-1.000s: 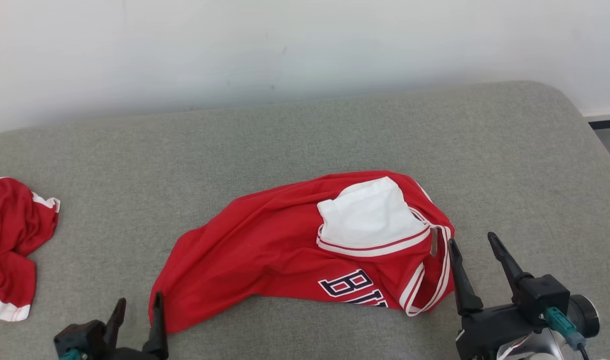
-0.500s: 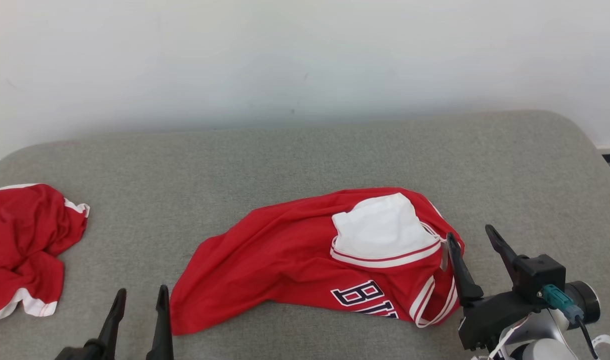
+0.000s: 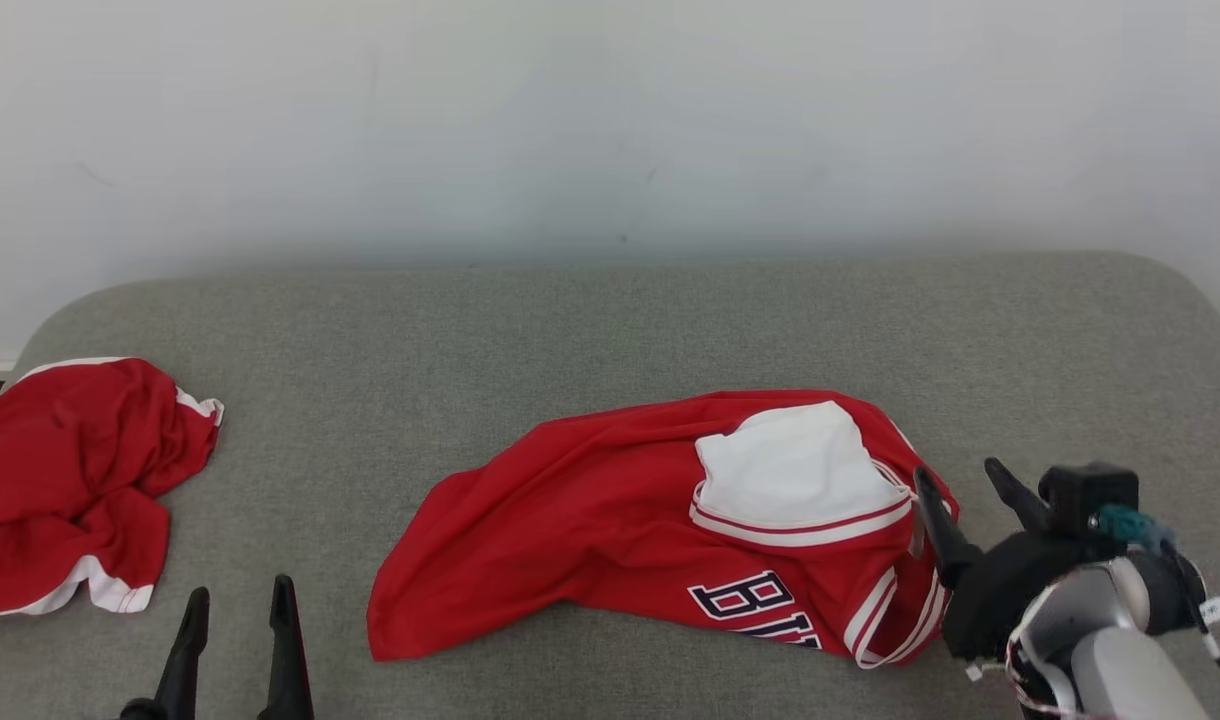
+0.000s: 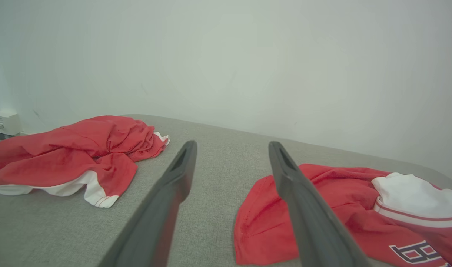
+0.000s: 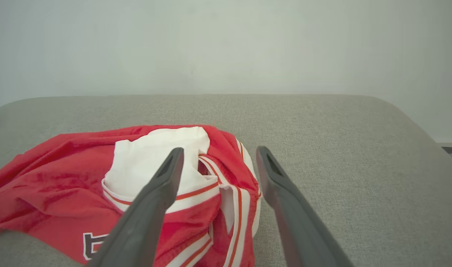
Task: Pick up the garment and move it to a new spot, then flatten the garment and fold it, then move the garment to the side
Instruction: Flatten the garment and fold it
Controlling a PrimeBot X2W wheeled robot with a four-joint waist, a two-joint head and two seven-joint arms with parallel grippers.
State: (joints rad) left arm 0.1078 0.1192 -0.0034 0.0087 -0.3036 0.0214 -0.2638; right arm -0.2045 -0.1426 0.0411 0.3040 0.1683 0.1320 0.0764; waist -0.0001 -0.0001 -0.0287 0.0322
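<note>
Garment lies crumpled at the front middle of the grey padded surface, white lining showing. Left fingers have drawn back from its lower-left corner and now stand apart, spread wide and empty. Right fingers, also spread, sit at its striped right edge, gripping nothing. Looks like the move is done and flattening comes next. Another red garment sits far left.

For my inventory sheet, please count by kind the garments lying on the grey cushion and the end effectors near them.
Red garments: 2 (lettered jersey, crumpled garment)
End effectors: 2 (left end effector, right end effector, both open)
Total: 4
</note>
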